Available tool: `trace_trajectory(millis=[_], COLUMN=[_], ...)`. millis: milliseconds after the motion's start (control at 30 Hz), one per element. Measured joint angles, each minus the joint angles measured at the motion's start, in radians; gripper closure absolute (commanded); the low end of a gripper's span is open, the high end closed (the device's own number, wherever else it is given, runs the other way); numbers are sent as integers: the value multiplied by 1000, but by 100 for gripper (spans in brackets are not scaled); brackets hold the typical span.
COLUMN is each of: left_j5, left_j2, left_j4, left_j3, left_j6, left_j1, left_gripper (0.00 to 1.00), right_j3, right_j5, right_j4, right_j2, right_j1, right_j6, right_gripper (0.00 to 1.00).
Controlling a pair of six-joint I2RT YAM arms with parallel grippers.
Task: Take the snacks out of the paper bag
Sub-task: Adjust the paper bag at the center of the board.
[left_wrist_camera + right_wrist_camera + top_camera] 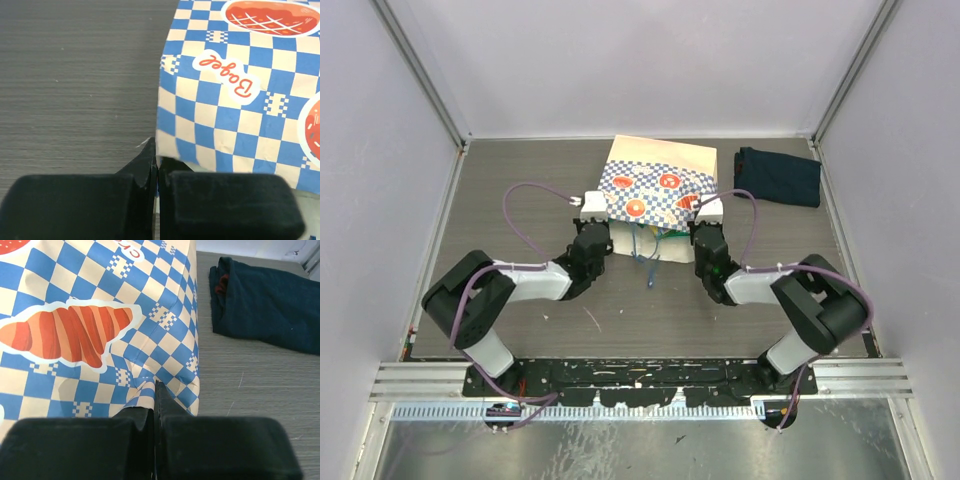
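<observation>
The cream paper bag (655, 185) with its blue-white checkered band lies at the middle back of the table, its open end toward me and its blue cord handles (650, 258) trailing forward. My left gripper (592, 232) is shut on the bag's left rim corner (167, 145). My right gripper (705, 232) is shut on the bag's right rim corner (150, 390). A sliver of green shows at the bag's mouth (672, 233); the snacks are otherwise hidden inside the bag.
A dark navy folded cloth (778, 175) lies right of the bag, also in the right wrist view (265, 310). White walls close in the table on three sides.
</observation>
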Motion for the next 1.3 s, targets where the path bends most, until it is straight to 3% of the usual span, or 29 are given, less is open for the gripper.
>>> trace_trajectory(millis=[167, 367, 500, 567, 600, 633, 667, 700, 733, 800, 900, 1133, 1300], left_j5=[16, 51, 69, 80, 87, 102, 114, 131, 150, 180, 215, 385, 544], left_j2=[142, 349, 409, 413, 412, 409, 402, 391, 374, 317, 204, -76, -160], left_j4=[-11, -20, -43, -66, -77, -87, -104, -129, -155, -220, -325, -451, -493], left_j3=[102, 335, 445, 473, 483, 486, 486, 482, 473, 437, 372, 169, 66], left_j6=[-32, -24, 0, 10, 17, 24, 31, 37, 37, 26, 4, -52, -100], left_j1=[-4, -5, -5, -4, -4, -4, -5, -5, -5, -5, -5, -5, -5], left_gripper=[100, 100, 99, 80, 63, 37, 19, 7, 5, 1, 2, 2, 2], right_j3=[79, 257, 372, 413, 429, 438, 441, 440, 438, 410, 301, 42, -117], right_j5=[-13, -145, -233, -270, -292, -317, -344, -367, -394, -437, -459, -405, -383], right_j4=[61, 45, -32, -76, -97, -121, -154, -184, -227, -287, -341, -410, -471], right_j2=[137, 271, 307, 307, 304, 297, 284, 270, 249, 191, 32, -315, -460], right_j1=[-54, -206, -268, -280, -282, -282, -282, -281, -280, -279, -276, -271, -223], right_j6=[-24, -12, -8, -7, -5, -2, 3, 14, 32, 80, 189, 534, 771], right_gripper=[100, 99, 91, 80, 75, 68, 55, 45, 34, 20, 10, 7, 9])
